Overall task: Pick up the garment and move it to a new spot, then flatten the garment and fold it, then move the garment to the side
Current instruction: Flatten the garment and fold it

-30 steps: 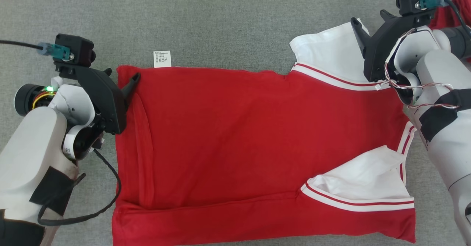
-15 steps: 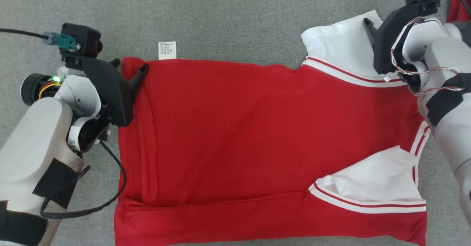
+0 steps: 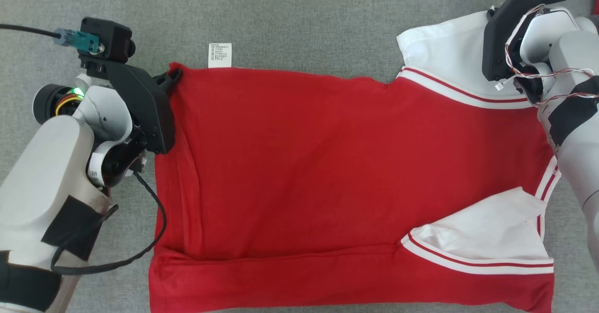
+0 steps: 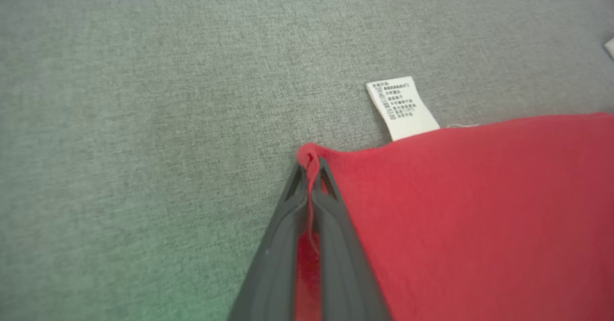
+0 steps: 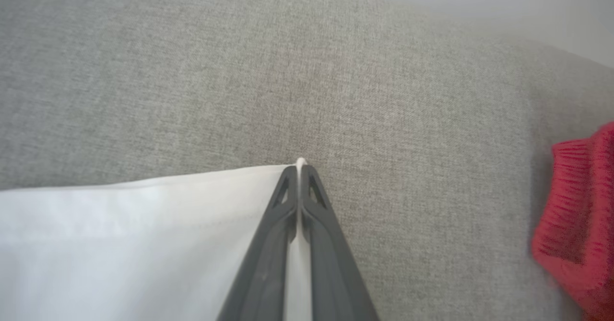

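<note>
The garment [image 3: 318,163] is a red shirt with white, red-striped sleeves, spread flat on the grey surface. A white care label [image 3: 220,55] sticks out of its far edge. My left gripper [image 3: 172,76] is shut on the garment's far left corner; the left wrist view shows red cloth [image 4: 479,206] pinched between the two fingers [image 4: 312,165]. My right gripper [image 5: 300,167] is shut on the corner of the far white sleeve [image 5: 144,234], at the top right of the head view where the sleeve [image 3: 444,55] lies.
Grey fabric surface [image 3: 299,18] runs all around the garment. Another red knitted item [image 5: 580,225] lies to the right of the right gripper. A black cable [image 3: 140,238] loops from my left arm beside the garment's left edge.
Both grippers went from open to shut, each pinching its corner of the garment. The head camera has shifted, so the whole scene sits a little further right.
</note>
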`<state>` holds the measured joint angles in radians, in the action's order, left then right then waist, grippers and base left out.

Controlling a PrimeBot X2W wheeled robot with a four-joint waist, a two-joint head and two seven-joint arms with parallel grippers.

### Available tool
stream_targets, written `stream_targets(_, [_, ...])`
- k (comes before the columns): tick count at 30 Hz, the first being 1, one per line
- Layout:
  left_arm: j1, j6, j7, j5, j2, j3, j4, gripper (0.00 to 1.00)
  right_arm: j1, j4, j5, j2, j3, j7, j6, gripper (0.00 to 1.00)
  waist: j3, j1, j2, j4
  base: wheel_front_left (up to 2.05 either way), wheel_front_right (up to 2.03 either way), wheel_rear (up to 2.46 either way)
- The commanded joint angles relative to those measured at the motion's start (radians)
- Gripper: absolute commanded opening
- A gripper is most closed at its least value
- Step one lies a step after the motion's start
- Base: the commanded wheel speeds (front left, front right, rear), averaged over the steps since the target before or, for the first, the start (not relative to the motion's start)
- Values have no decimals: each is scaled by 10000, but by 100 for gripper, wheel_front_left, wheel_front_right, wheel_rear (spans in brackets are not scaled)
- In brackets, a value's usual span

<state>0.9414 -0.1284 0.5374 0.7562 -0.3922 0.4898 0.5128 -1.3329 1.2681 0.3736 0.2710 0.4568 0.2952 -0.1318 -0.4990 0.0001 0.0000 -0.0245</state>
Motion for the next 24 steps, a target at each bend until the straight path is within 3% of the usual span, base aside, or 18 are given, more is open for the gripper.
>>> stream_targets(1, [-220,32,-130,-26,-10,68,45,0,72,76,-85,65,-11,-247,22,0,154,-1,0,41,0,0,0])
stream_targets(14, [-828,173,-1465,-306,-196,-49,156,0,1167,-552,465,73,265,-2212,22,0,1231,-1,0,376,0,0,0])
stream_targets(24, [-2031,489,-2677,-424,-259,-137,-74,0,3163,-2389,1833,719,853,-3345,22,0,2265,-1,0,663,0,0,0])
